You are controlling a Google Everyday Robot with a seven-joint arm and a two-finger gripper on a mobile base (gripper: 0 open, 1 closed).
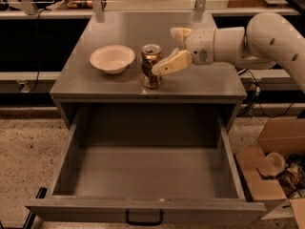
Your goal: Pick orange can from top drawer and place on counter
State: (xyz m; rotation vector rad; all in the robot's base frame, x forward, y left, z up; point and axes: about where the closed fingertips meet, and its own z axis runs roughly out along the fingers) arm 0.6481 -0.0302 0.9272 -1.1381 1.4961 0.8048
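The orange can (151, 67) stands upright on the counter (209, 82), near its front edge and just right of the cream bowl (113, 58). My gripper (165, 51) is open at the can's right side. One finger (171, 63) reaches down against the can's right flank, the other (180, 32) is behind and clear of it. The gripper holds nothing. The top drawer (143, 208) is pulled fully out below the counter and nothing lies in it. Its black handle (144, 218) shows at the front.
An open cardboard box (267, 168) with clutter sits on the floor right of the drawer. A shelf with a rail and cables runs behind the counter. My white arm (271, 37) comes in from the right above the counter.
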